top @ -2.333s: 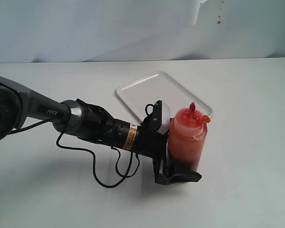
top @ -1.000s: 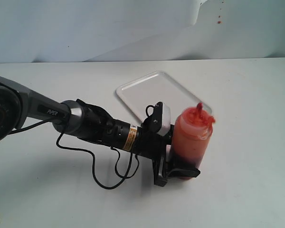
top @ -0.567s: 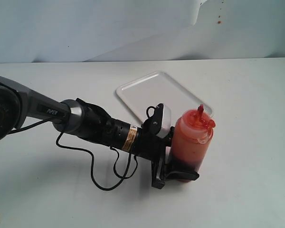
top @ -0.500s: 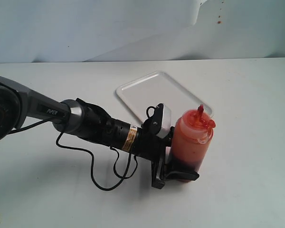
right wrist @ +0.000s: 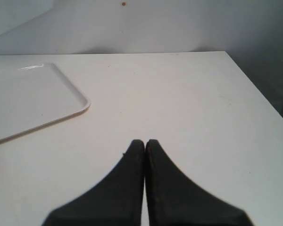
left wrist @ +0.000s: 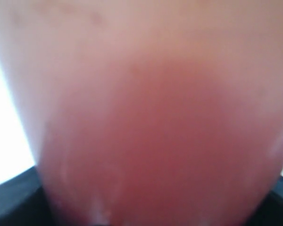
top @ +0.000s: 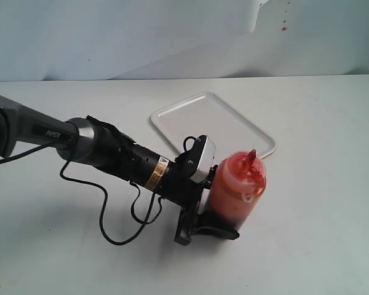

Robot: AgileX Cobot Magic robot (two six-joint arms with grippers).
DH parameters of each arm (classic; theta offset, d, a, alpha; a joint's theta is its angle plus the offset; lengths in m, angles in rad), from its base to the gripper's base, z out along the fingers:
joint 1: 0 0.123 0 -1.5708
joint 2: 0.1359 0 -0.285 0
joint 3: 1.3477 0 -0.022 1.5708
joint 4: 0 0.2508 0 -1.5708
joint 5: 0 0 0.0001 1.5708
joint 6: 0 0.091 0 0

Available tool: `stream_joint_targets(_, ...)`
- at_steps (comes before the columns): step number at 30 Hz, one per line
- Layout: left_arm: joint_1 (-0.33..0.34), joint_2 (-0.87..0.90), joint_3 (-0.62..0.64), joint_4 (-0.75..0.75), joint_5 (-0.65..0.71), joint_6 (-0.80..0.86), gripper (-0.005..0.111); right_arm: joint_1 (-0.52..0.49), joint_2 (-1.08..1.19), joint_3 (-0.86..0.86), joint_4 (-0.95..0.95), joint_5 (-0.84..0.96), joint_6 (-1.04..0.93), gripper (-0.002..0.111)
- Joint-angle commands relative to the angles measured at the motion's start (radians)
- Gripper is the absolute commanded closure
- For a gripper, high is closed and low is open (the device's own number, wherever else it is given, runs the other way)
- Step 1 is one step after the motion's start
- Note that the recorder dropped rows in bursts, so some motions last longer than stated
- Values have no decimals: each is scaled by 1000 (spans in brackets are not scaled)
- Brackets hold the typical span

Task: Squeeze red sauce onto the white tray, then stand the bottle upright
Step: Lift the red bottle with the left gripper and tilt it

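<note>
Bottle (top: 235, 192) is nearest in the exterior view, over the bare table (top: 320, 203), just in front of the near corner of the white tray (top: 209, 120) and off it. The left gripper (top: 224, 222) is clamped on its lower part. 1 black finger (top: 216, 233) crosses the front of the base, so I cannot tell whether the base touches the table. The bottle leans a little, top toward the right, and its red nozzle (top: 251, 156) points up. Red sauce (top: 229, 212) shows as a darker band low inside the wall, with paler orange above.

In the left wrist view the blurred bottle (left wrist: 146, 94) fills almost everything, with the dark sauce (left wrist: 170, 155) in the lower middle.

Behind the gripper sits the silver wrist camera (top: 202, 159), and a black cable (top: 114, 227) loops under the arm onto the table.

The right gripper (right wrist: 145, 141) appears only in its own view. Its 2 fingers are pressed together tip to tip with nothing between them, well above the table (right wrist: 188, 99).

Farther back the tray lies flat, glossy, set at an angle. Behind it rises a pale wall (top: 141, 37) with small red specks (top: 284, 25).
</note>
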Motion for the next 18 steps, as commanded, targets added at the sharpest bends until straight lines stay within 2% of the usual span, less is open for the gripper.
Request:
stream_joint_targets(1, 43, -70, -1, 74, -58, -7, 106, -6, -4, 4, 2, -5, 0, 108)
stream_joint_targets(4, 71, -108, -1, 74, -155, -56, 106, -6, -4, 4, 2, -5, 0, 108)
stream_joint_targets(12, 150, -233, 1, 96, -160, -209, 106, -6, -4, 4, 2, -5, 0, 108)
stream_joint_targets(18, 190, -269, 1, 96, -160, -211, 106, -6, -4, 4, 2, -5, 0, 108)
